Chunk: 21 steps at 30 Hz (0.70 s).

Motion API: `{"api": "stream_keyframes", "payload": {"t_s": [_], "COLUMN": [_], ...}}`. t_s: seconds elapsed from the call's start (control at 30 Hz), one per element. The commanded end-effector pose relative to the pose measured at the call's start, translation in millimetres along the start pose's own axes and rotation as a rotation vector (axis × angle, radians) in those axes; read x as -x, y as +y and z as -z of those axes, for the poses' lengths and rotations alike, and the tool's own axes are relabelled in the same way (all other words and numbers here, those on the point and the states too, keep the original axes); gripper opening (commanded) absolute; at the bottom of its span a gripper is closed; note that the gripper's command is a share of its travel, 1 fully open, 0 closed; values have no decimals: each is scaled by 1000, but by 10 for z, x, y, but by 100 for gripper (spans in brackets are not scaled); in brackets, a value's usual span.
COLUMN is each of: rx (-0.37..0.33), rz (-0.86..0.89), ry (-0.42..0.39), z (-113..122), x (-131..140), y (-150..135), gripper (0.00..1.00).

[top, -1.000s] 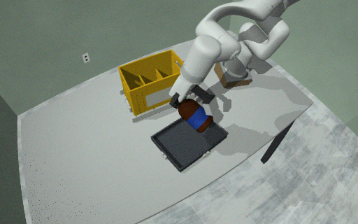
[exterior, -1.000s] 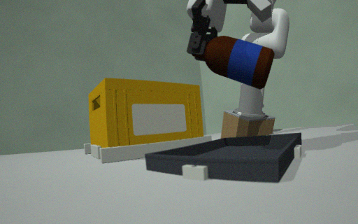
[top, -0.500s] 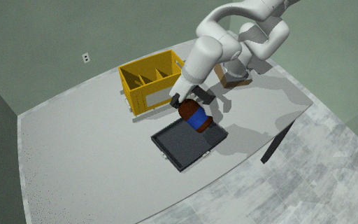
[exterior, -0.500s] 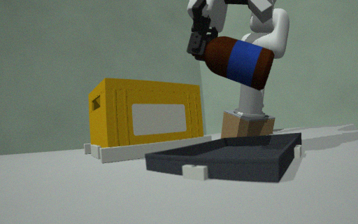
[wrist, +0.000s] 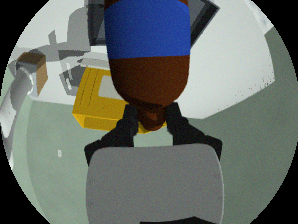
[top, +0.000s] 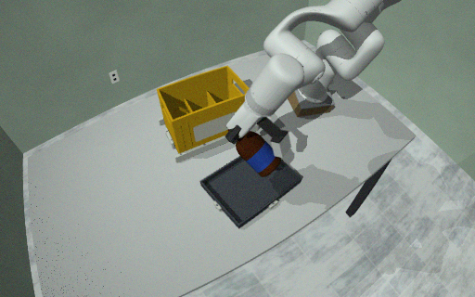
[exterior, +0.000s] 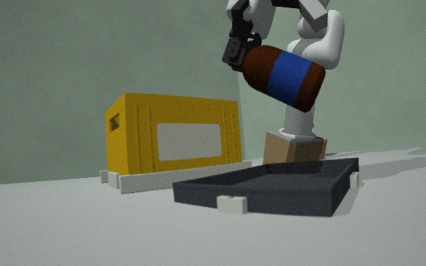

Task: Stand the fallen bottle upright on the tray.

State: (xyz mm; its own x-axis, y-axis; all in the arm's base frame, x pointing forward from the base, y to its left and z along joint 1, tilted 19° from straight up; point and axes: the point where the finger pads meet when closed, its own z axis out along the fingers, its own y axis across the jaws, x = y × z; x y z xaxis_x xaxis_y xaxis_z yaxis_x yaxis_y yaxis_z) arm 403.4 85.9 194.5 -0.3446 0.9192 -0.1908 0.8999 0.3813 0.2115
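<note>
The brown bottle (top: 257,153) with a blue label hangs in the air above the dark tray (top: 250,187). It is tilted, its base lower and pointing away from the gripper. My gripper (top: 239,135) is shut on the bottle's neck. In the exterior view the bottle (exterior: 283,76) is well above the tray (exterior: 272,187), and the gripper (exterior: 238,51) holds its upper left end. In the wrist view the bottle (wrist: 148,46) fills the middle, its neck between the fingers.
A yellow crate (top: 201,107) with dividers stands on a pale base behind the tray; it shows in the exterior view (exterior: 174,133) too. The arm's tan pedestal (exterior: 294,150) is behind the tray. The table edge runs close in front of the tray.
</note>
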Motion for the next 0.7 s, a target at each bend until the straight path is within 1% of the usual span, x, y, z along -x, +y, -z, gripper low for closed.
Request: {"api": "stream_keyframes", "payload": {"t_s": [0.0,0.37,0.67], "rx": [4,7,8], "rz": [-2,-2,-2], "ry": [-31,-73,-80], "z": [14,19,19], "x": [7,5,4], "y": [14,17,18], "gripper": [0,0,0]}}
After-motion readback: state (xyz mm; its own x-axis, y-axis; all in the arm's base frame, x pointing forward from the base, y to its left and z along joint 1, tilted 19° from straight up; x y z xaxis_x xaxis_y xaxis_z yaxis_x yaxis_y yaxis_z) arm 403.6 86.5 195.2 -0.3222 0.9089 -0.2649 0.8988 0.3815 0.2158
